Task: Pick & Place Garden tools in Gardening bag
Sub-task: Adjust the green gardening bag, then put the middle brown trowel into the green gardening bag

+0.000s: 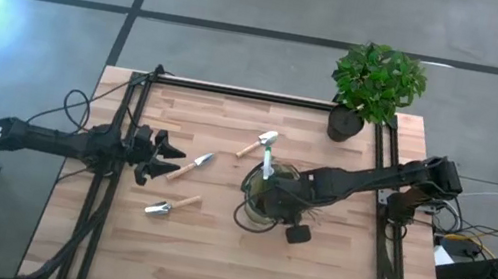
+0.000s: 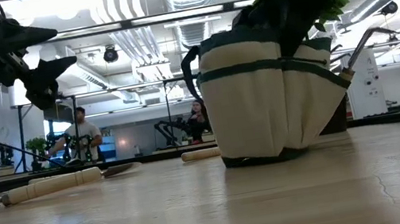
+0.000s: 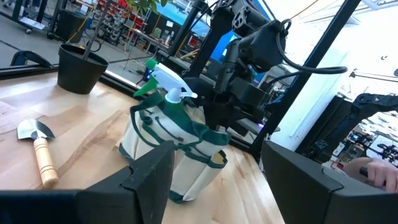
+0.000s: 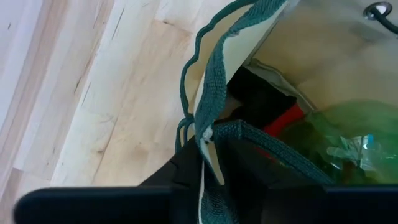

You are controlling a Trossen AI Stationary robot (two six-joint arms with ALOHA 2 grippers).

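Green webbing edges the gardening bag (image 4: 214,134) in the right wrist view, the bag's rim running up between the right gripper's (image 4: 214,186) dark fingers, which look pinched on the fabric, probably to steady the soft side or hold the mouth open. Inside show a red-and-black piece (image 4: 283,118) and a green spray bottle (image 1: 267,158), whose white trigger head pokes above the rim.

Largest of all is the wooden table (image 1: 208,264). On it the bag (image 1: 272,196) stands upright a little right of the middle, cream-sided with green bands and loop handles, the right arm reaching to it from the table's right edge. A potted plant (image 1: 372,84) stands at the far right corner, well away from the work.

The left gripper (image 1: 157,157) hovers near the left edge, above the table, its fingers spread wide and pointed towards the bag, holding still. Three tools with wooden handles are not yet in the bag: a trowel (image 1: 190,167) just beside the left gripper, a second one (image 1: 172,208) nearer the front edge, and a third (image 1: 256,144) behind the bag towards the far edge. The nearest seems the likely next pick. So most of the task remains.
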